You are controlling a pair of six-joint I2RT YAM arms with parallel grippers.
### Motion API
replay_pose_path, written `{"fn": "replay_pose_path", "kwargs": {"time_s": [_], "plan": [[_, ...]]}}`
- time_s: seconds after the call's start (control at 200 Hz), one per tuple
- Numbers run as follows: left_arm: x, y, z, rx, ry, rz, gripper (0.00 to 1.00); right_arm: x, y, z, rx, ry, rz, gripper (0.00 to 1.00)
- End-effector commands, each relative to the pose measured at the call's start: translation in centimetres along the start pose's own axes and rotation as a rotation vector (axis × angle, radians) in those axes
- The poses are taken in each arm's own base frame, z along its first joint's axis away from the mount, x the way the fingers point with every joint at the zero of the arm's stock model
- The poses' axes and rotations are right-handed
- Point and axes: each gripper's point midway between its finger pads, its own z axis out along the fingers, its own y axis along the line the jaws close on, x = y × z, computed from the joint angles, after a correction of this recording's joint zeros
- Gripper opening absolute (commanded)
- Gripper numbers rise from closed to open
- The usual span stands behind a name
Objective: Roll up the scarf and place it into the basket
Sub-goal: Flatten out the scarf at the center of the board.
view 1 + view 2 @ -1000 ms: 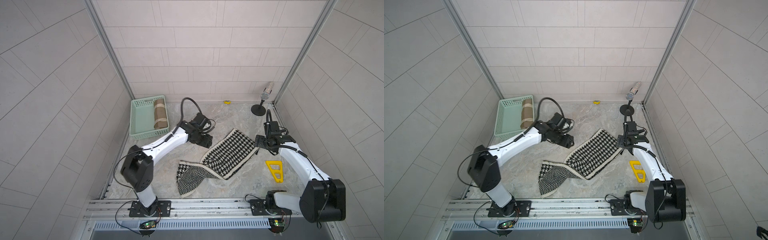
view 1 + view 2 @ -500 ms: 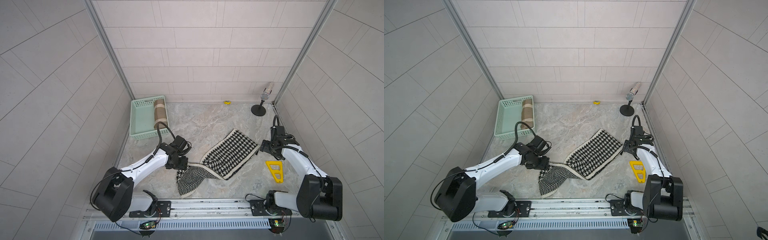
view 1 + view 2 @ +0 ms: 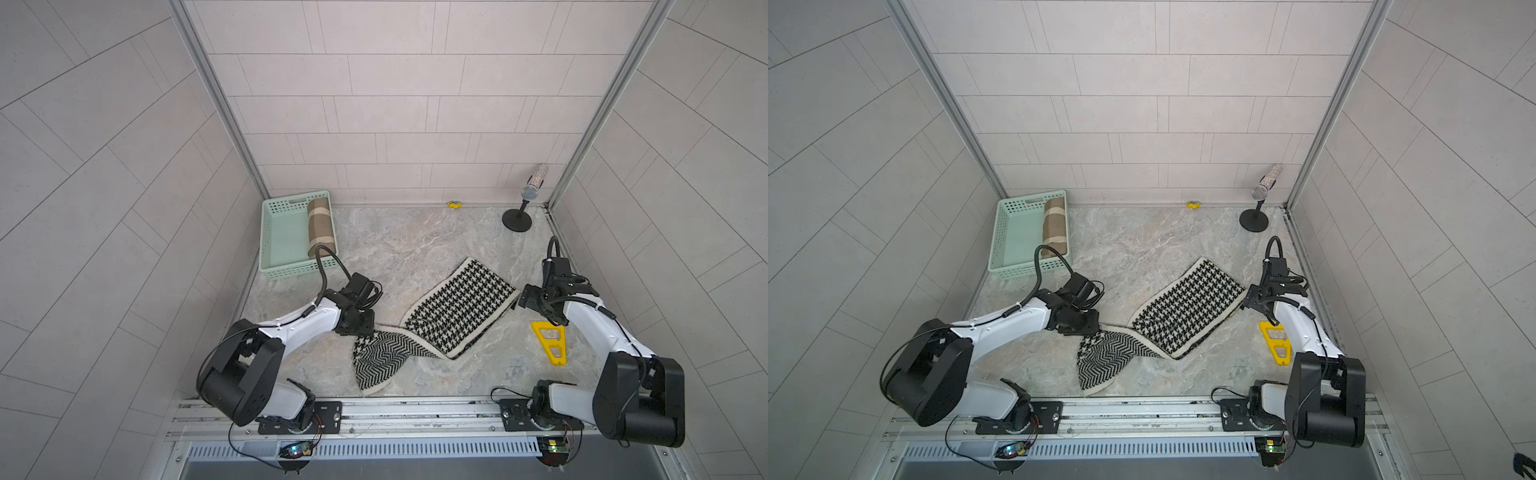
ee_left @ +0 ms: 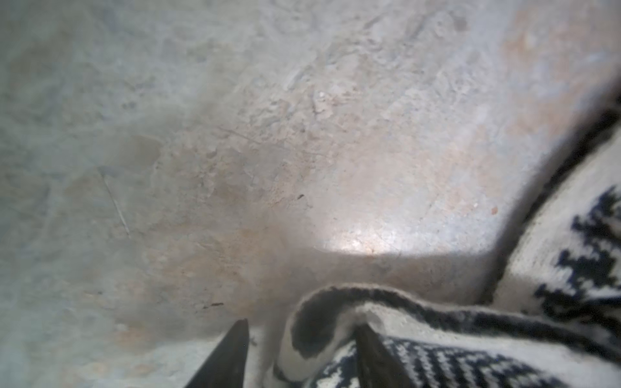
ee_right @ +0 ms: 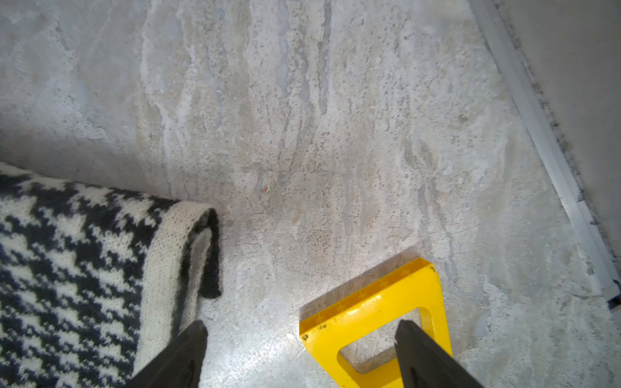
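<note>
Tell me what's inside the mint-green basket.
A rolled tan striped scarf lies against one long wall of the basket; the remaining floor is bare. Anything beneath the roll is hidden.

Pale grey tiled walls [image 3: 415, 104] joined by aluminium corner posts [image 3: 218, 99] enclose a beige-grey marbled floor [image 3: 415, 241], evenly lit.

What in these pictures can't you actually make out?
The tiny yellow thing by the back wall: too small to name.
The yellow frame: right wrist view's edge cuts it off.
</note>
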Motion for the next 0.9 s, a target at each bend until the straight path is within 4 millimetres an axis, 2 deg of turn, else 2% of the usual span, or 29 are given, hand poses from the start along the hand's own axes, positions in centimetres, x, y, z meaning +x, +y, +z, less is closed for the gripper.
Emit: {"fn": "replay_pose_path", "kwargs": {"time_s": [0.0,0.04,0.095,0.2,0.295,0.365,0.525,0.646,0.711,0.806,0.881,0.891], "plan": [[0.0,0.1,0.2,0.006,-0.013,-0.016,0.29,0.2,0.8,0.4,-0.049,0.005,0.031,0.89],[0.0,0.2,0.2,0.008,-0.015,-0.020,0.14,0.2,0.9,0.6,-0.057,0.010,0.033,0.88],[-0.2,0.0,0.3,0.016,-0.022,-0.025,0.00,0.3,0.9,0.8,-0.051,0.020,0.030,0.87],[-0.9,0.4,-0.5,0.001,-0.055,-0.041,0.00,0.1,0.4,1.1,-0.020,0.016,0.025,0.85],[-2.3,1.1,-2.6,-0.033,-0.134,-0.054,0.00,-0.1,0.3,1.5,-0.014,0.020,0.023,0.78],[-3.7,1.5,-5.2,-0.061,-0.216,-0.047,0.00,0.0,0.4,1.9,-0.016,0.037,0.022,0.74],[-8.7,2.0,-14.7,-0.129,-0.532,-0.002,0.00,1.1,2.0,2.5,-0.101,0.107,0.027,0.65],[-11.8,0.9,-22.2,-0.101,-0.766,0.040,0.00,2.1,3.7,2.5,-0.207,0.150,0.023,0.57],[-13.0,0.0,-25.5,-0.076,-0.847,0.060,0.00,2.6,4.2,2.1,-0.245,0.156,0.012,0.55],[-14.0,-0.9,-28.2,-0.048,-0.910,0.089,0.00,3.6,4.5,1.1,-0.285,0.149,-0.005,0.55],[-14.6,-1.1,-28.9,-0.058,-0.928,0.099,0.00,4.4,4.9,0.2,-0.327,0.124,-0.017,0.55],[-14.7,-1.1,-29.0,-0.061,-0.930,0.098,0.00,5.1,4.7,0.4,-0.325,0.135,-0.015,0.55]]}}
